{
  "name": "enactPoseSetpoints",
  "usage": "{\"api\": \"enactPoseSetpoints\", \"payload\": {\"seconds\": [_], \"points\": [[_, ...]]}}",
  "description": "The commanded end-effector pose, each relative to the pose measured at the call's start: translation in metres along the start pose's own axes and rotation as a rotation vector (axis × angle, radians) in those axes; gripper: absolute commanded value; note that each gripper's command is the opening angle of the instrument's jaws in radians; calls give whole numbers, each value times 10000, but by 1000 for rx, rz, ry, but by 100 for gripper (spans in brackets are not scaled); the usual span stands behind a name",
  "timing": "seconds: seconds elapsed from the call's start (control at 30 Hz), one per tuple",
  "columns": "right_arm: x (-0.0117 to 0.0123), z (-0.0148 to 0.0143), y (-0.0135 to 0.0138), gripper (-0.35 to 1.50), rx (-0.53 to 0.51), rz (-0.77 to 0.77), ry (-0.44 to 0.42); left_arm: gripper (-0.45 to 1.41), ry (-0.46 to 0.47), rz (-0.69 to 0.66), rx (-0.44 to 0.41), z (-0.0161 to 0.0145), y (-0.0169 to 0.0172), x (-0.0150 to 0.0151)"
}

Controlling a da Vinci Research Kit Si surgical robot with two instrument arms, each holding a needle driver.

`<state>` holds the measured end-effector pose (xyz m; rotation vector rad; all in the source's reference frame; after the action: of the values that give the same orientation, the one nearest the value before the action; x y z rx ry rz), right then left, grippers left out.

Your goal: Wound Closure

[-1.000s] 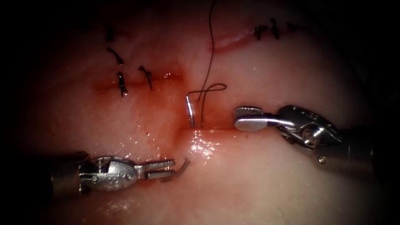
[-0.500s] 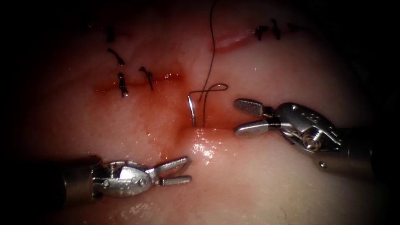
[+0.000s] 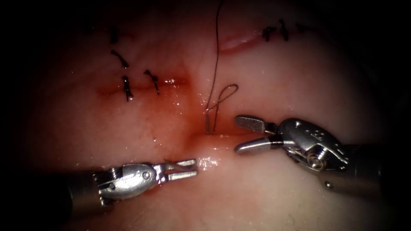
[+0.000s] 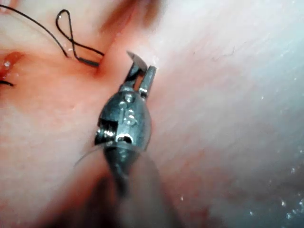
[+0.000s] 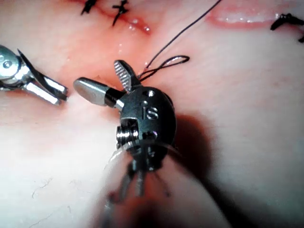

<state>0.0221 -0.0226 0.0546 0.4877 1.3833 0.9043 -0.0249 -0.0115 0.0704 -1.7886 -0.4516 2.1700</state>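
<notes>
Left claw (image 3: 185, 167) first: a small bright steel two-jaw tool, low and left of centre in the endoscope view. Its jaws are pinched nearly flat, one above the other. A sliver of the curved steel needle (image 3: 207, 124) crosses between them, close to its tip. The left wrist view shows it better, with the pointed end (image 4: 137, 59) poking out past the closed jaws of that claw (image 4: 141, 75). The shaft runs almost level, coming in from the lower left edge and lying low over the pale, glistening pork tissue (image 3: 278, 72).

Most of the needle is buried in the tissue. Only its short tail end stands up at the centre of the frame, where the cut's crease shows. That puts the left claw to the left of the tail end.

Now the right claw (image 3: 236, 134), the same steel build, right of centre. Its jaws gape wide, toothed face uppermost, with nothing between them. The wrist is angled up and leftward from the right edge, with the lower jaw just over the crease. It shows the same spread in its own wrist view (image 5: 97, 76).

The thin dark thread (image 3: 227, 91) makes a small loop just above the open jaws, then climbs to the top edge. Red fluid (image 3: 171, 111) stains the tissue left of centre. Dark knotted stitches (image 3: 126, 87) sit at the upper left.
</notes>
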Motion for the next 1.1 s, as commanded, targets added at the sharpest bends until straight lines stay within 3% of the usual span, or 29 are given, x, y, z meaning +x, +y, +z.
{"api": "enactPoseSetpoints", "payload": {"seconds": [0.03,0.17,0.3,0.4,0.57,0.7,0.93,1.1], "points": [[0,11,-4,76,4,0,-12,-45,18,-57,-49,6,-1,4],[-2,11,-8,78,-1,-170,-47,-45,53,-211,-161,0,-1,24],[-12,12,-20,76,67,-199,-177,-45,71,-397,-282,-16,1,56],[-19,23,-34,79,87,-239,-226,-45,74,-503,-370,-29,2,78],[-24,44,-51,89,87,-295,-223,-45,84,-518,-422,-45,4,104],[-36,65,-59,69,78,-318,-230,-45,115,-459,-421,-66,15,136],[-56,89,-42,64,3,-391,-295,-45,160,-348,-414,-94,36,189],[-81,98,-22,59,-69,-472,-404,-45,184,-257,-385,-109,50,217]]}}
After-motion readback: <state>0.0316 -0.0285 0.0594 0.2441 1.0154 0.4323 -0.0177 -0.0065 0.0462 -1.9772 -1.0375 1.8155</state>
